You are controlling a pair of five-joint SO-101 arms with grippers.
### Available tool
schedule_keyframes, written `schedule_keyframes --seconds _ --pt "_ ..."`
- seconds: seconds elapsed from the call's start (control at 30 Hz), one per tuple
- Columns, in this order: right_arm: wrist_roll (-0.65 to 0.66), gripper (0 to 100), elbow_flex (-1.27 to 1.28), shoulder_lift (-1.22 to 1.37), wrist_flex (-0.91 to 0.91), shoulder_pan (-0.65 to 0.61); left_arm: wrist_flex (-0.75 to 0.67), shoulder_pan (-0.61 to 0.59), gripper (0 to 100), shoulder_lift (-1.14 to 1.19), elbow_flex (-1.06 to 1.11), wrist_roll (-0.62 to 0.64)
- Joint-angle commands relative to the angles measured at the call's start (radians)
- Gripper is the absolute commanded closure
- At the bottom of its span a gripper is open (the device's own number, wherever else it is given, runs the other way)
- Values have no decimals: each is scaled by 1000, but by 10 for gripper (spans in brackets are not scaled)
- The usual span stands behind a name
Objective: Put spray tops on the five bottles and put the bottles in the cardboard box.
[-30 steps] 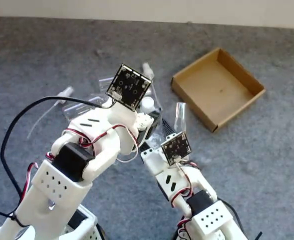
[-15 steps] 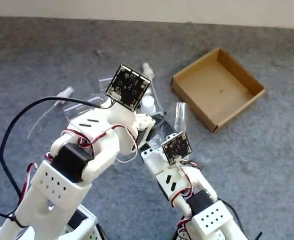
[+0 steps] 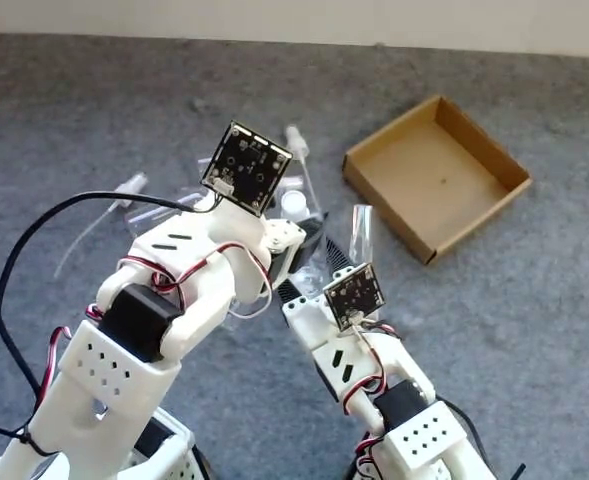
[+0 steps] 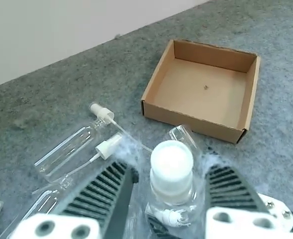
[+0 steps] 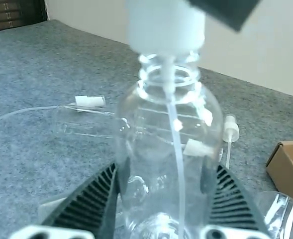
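A clear round bottle (image 5: 161, 144) stands upright with my right gripper (image 5: 165, 174) shut on its body. A white spray top (image 4: 171, 167) sits on the bottle's neck, and its thin tube hangs down inside the bottle. My left gripper (image 4: 170, 169) is above the bottle, open, with one finger on each side of the spray top and a small gap on both sides. In the high view both grippers meet at the middle of the table, where the white spray top (image 3: 294, 205) shows. The cardboard box (image 3: 436, 175) lies empty to the right.
A slim clear bottle (image 4: 69, 147) without a spray top (image 4: 100, 112) lies on the grey carpet left of the box (image 4: 206, 89). A loose spray top (image 4: 109, 144) and more clear bottles lie beside it. Another clear bottle (image 3: 361, 230) is near the right gripper.
My left arm's wrist has shifted slightly up and to the left in the high view. The right arm and the bottle have stayed in place.
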Motion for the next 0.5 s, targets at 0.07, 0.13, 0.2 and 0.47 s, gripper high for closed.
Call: schedule_keyframes --seconds 0.07,0.13,0.2,0.47 --pt "14 828 105 -13 4 -7 -26 5 821 -18 -2 -6" --pt "14 828 105 -13 4 -7 -26 15 821 -18 -2 -6" --pt "14 828 105 -13 4 -7 -26 39 821 -18 -2 -6" --pt "14 828 105 -13 4 -7 -29 91 821 -18 -2 -6"
